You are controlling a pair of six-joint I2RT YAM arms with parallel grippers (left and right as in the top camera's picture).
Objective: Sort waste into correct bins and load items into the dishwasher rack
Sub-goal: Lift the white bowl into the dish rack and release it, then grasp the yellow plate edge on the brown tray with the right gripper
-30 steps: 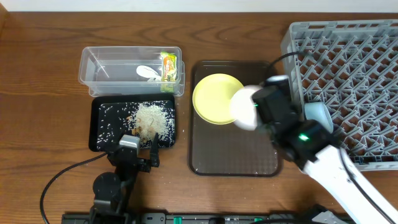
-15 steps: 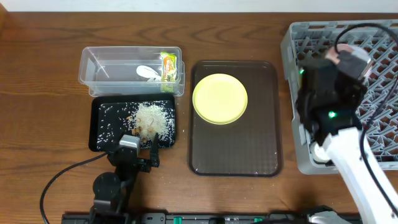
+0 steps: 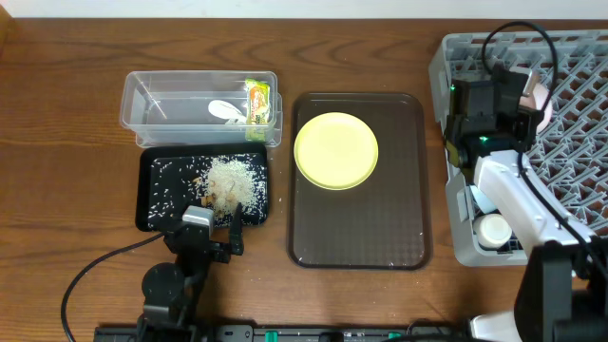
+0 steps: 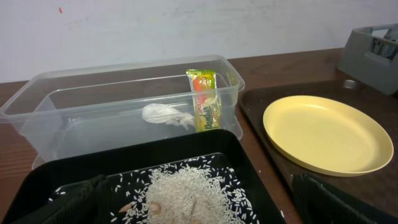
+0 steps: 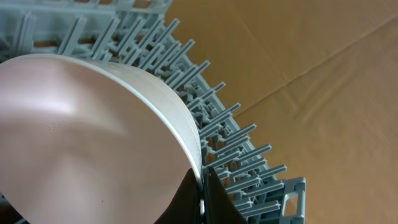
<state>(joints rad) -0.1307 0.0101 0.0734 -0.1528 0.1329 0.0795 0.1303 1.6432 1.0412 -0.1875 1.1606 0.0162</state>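
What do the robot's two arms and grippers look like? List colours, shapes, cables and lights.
The right arm has a smooth white shell, a black boxy wrist with a green light, and a looping black cable. The left arm is black with a grey cap and a black cable. The left gripper and right gripper have dark fingers.

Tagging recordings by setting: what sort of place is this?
Likely a lab bench staged as a dish-clearing station: a brown wooden table, a large grey plastic lattice dishwasher rack, and a shallow black rectangular tray holding white rice-like crumbs.
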